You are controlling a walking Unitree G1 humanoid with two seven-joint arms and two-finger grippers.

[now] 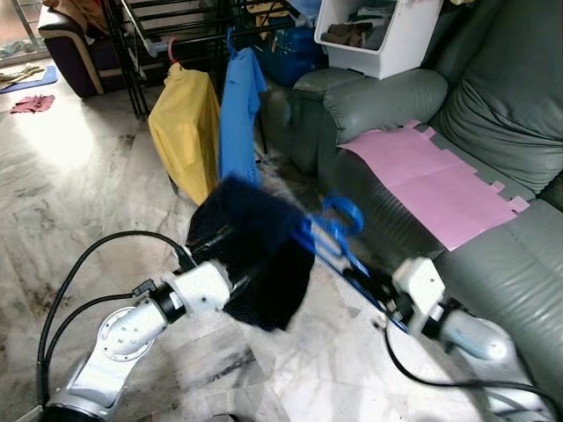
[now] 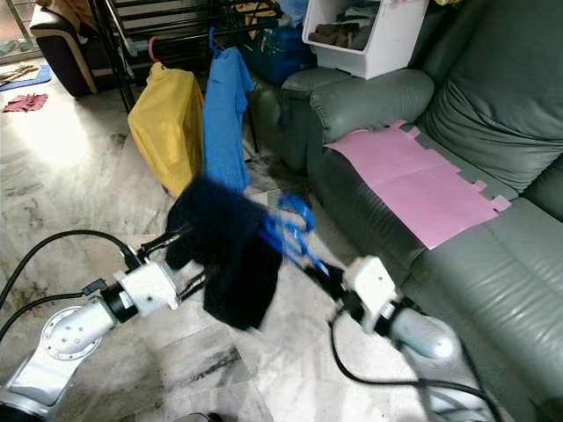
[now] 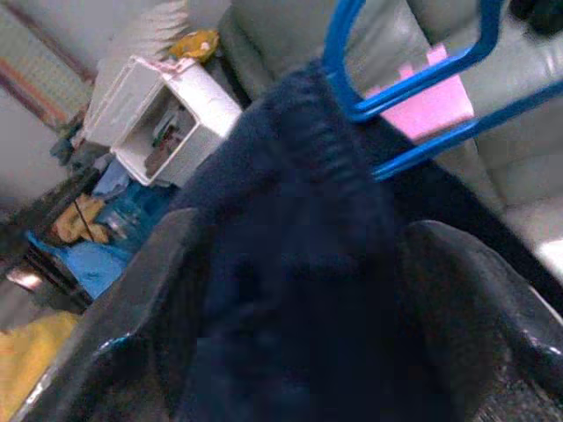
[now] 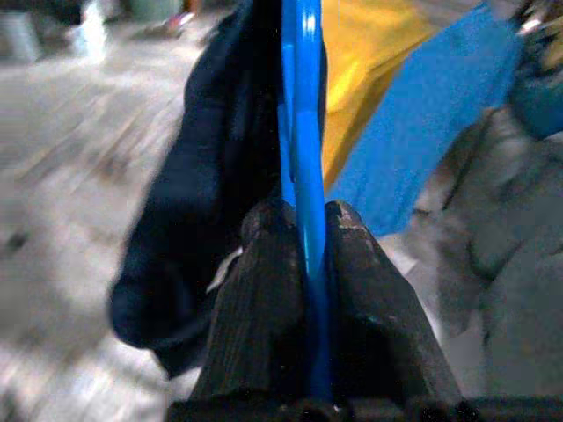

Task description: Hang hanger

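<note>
A blue plastic hanger [image 1: 332, 237] carries a dark navy garment [image 1: 255, 255] in front of me, above the marble floor. My right gripper [image 4: 304, 230] is shut on the hanger's blue bar, both fingers [image 4: 361, 290] pressed against it. My left gripper [image 3: 299, 290] is open at the navy garment [image 3: 290, 264] at the hanger's other end, its fingers [image 3: 149, 308] wide apart. The black drying rack [image 1: 176, 26] stands further back at the left, with a yellow garment [image 1: 186, 127] and a blue shirt [image 1: 239, 114] hanging on it.
A grey-green sofa [image 1: 493, 114] with a pink mat [image 1: 431, 180] fills the right side. A white bin [image 1: 374, 35] rests on its armrest. A dark armchair [image 1: 70, 48] and a red cloth [image 1: 33, 104] lie far left. Open marble floor [image 1: 79, 193] spreads left.
</note>
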